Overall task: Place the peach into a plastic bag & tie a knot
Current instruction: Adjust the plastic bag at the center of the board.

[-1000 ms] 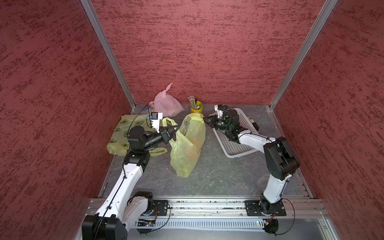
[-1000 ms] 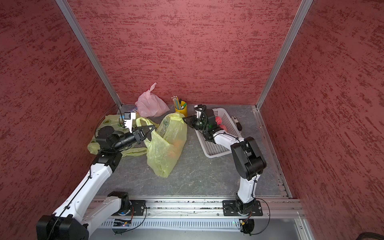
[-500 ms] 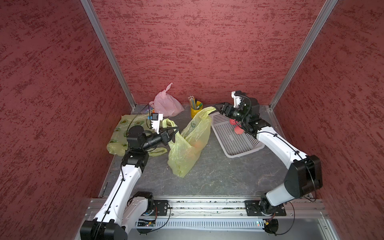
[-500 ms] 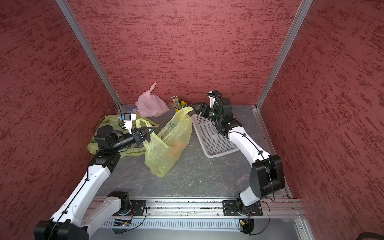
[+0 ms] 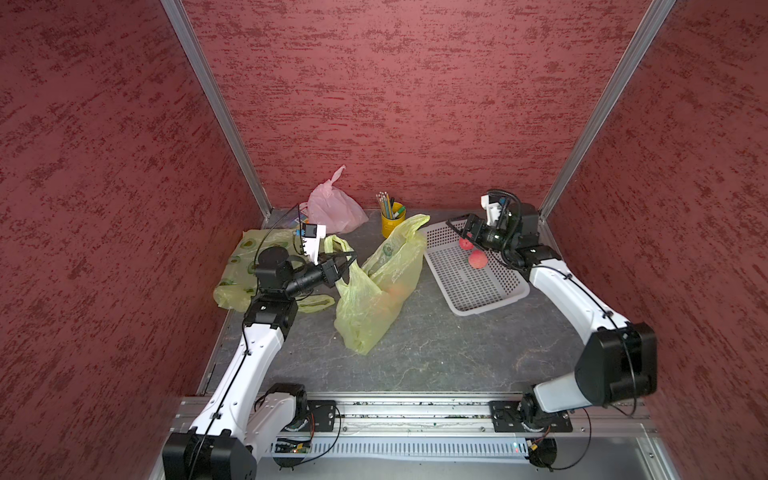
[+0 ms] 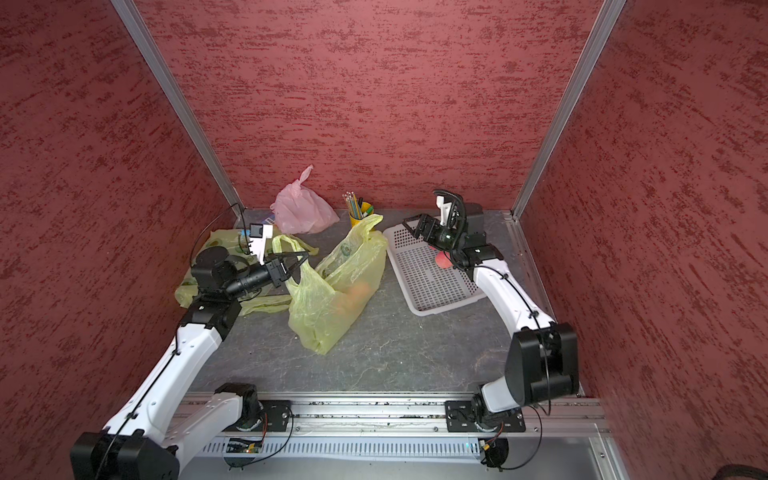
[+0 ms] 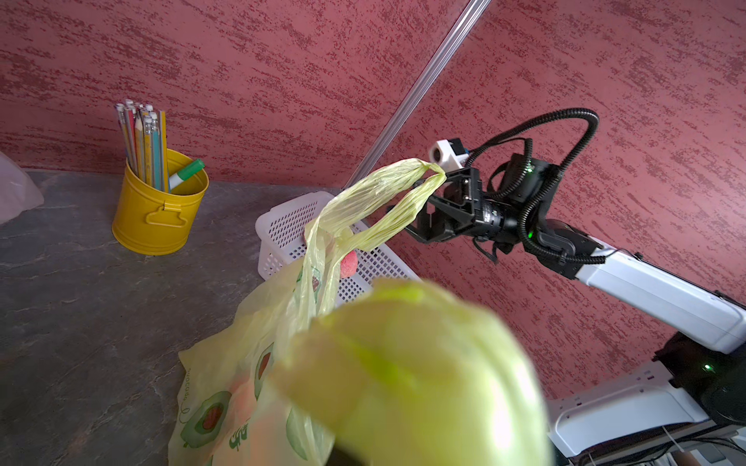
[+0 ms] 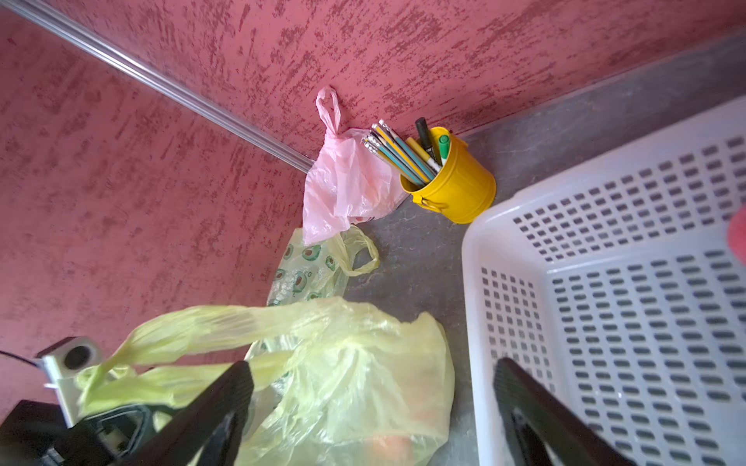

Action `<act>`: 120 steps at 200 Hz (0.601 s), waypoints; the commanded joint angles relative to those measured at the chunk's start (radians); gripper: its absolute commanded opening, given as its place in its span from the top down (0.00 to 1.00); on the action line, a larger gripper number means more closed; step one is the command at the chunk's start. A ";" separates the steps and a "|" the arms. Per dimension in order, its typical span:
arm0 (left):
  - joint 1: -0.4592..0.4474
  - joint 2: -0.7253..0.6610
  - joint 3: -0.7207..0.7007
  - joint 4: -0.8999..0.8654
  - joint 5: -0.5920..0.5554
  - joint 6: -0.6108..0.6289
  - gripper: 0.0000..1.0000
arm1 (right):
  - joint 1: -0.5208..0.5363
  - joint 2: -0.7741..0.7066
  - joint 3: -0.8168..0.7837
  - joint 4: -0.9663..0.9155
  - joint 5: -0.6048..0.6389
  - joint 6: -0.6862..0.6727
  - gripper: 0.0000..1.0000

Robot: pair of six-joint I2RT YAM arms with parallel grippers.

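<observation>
The yellow-green plastic bag (image 5: 374, 299) (image 6: 328, 299) stands mid-table with an orange peach (image 5: 397, 291) (image 6: 359, 291) showing through its side. My left gripper (image 5: 347, 262) (image 6: 299, 259) is shut on the bag's left handle; in the left wrist view blurred plastic (image 7: 403, 363) hides its jaws. The other handle (image 5: 415, 220) (image 7: 387, 189) stands up free. My right gripper (image 5: 457, 228) (image 8: 371, 365) hangs wide open with nothing in it, over the far end of the white basket (image 5: 478, 291), just right of that handle. Two more peaches (image 5: 478, 259) (image 6: 444, 259) lie in the basket.
A yellow cup of pencils (image 5: 392, 218) (image 8: 456, 189) and a knotted pink bag (image 5: 334, 208) (image 8: 347, 189) stand by the back wall. A second avocado-print bag (image 5: 245, 266) lies flat at the left, under my left arm. Red walls close three sides.
My right gripper opened and let go of the bag's right handle, then drew back right over the basket. The bag's mouth widened. My left gripper kept its handle.
</observation>
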 commanded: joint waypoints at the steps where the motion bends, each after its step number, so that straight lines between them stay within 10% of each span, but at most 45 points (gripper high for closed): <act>1: 0.010 0.007 0.025 0.013 0.024 0.011 1.00 | -0.024 0.005 -0.004 0.043 -0.027 0.020 0.01; 120: 0.004 -0.008 0.018 0.029 0.047 -0.005 1.00 | 0.262 0.423 0.265 0.053 0.096 0.150 0.01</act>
